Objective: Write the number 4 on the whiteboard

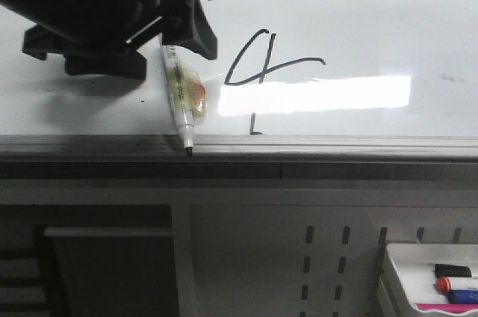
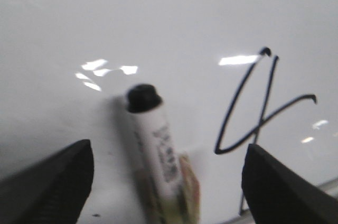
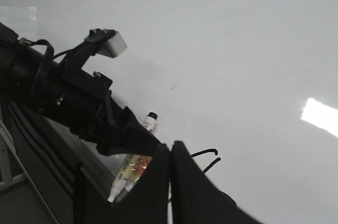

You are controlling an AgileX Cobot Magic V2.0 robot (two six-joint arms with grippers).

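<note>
Find the left end effector [image 1: 153,54] spread wide and pinching nothing, close over the whiteboard [image 1: 358,18]. See between its fingers [image 2: 53,182] the marker [image 1: 179,93], free of both, leaning on the board with its tip down on the grey rail [image 1: 336,141] at the lower edge. Look just beyond the marker for the number 4 [image 1: 261,63]: looped top, long crossbar and a short stem down to near the lower edge, partly lost in the glare patch [image 1: 321,94]. Note the right end effector [image 3: 170,182] pressed together on nothing, away from the figure.

Judge the writing as done and the step in hand as drawing the left arm back. Lift straight away from the board, with the fingers kept apart, so as not to knock the marker off the rail. Stay off the ink side and avoid any sweep across the fresh lines.

Expect little to read: dark print along the marker barrel, too blurred to make out, and a yellowish label with a red patch. Read only the drawn 4 on the board.
</note>
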